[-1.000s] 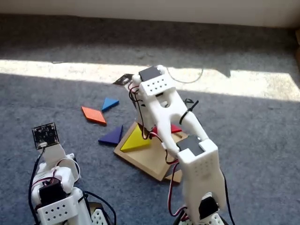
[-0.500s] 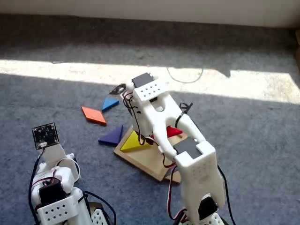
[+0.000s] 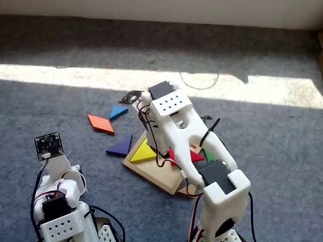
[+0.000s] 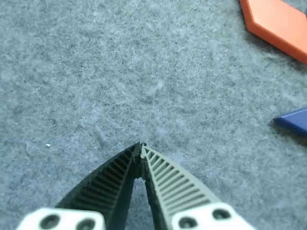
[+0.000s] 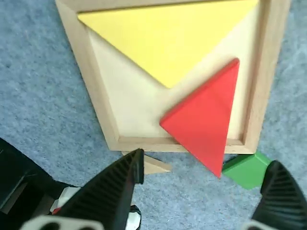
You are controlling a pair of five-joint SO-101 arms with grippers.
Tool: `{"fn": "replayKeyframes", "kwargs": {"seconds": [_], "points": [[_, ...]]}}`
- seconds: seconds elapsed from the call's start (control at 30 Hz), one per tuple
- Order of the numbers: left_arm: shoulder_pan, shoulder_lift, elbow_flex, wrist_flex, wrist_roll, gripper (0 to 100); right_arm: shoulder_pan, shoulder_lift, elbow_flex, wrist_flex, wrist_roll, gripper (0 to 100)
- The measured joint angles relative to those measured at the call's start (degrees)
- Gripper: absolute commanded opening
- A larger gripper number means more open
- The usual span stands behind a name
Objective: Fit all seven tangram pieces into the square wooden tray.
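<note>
Wooden tray (image 5: 88, 72) holds the yellow triangle (image 5: 168, 38) flat; the red triangle (image 5: 206, 120) overhangs its rim, with the green piece (image 5: 247, 168) just outside. Right gripper (image 5: 207, 160) hangs above that rim — spread wide, empty. Left gripper (image 4: 141, 146) — pinched closed, empty — sits over carpet (image 4: 120, 72).

A square wooden tray (image 3: 154, 173) lies on grey carpet (image 3: 262, 151), holding a yellow triangle (image 3: 143, 152) and a red triangle (image 3: 191, 157), the red one partly hidden under the right arm (image 3: 176, 121). A green piece (image 3: 208, 154) shows just beside the red one. A dark blue triangle (image 3: 121, 146) lies just outside the tray, with an orange parallelogram (image 3: 101, 124) and a light blue triangle (image 3: 118, 111) farther off. The left arm (image 3: 60, 201) sits folded, well apart.
</note>
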Motion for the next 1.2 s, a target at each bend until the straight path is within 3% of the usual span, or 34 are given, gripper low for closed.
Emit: {"fn": "replayKeyframes", "kwargs": {"seconds": [0.07, 0.27, 0.37, 0.6, 0.87, 1.2], "points": [[0.0, 0.0, 0.0, 0.0, 0.0, 1, 0.0, -0.26, 0.0, 0.0, 0.09, 34.3], [0.0, 0.0, 0.09, 0.0, 0.0, 1, 0.0, -6.59, 0.35, 0.0, 2.73, 11.2], [0.0, 0.0, 0.09, 0.0, 0.0, 1, 0.88, -12.22, 2.55, 0.0, 3.6, 4.3], [0.0, 0.0, 0.09, 0.0, 0.0, 1, 7.21, -17.05, 15.21, -2.11, 4.04, 4.0], [0.0, 0.0, 0.09, 0.0, 0.0, 1, 8.53, -17.05, 32.26, -20.4, 5.8, 4.0], [0.0, 0.0, 0.09, 0.0, 0.0, 1, 8.62, -17.05, 39.21, -37.8, 5.45, 4.0]]}}
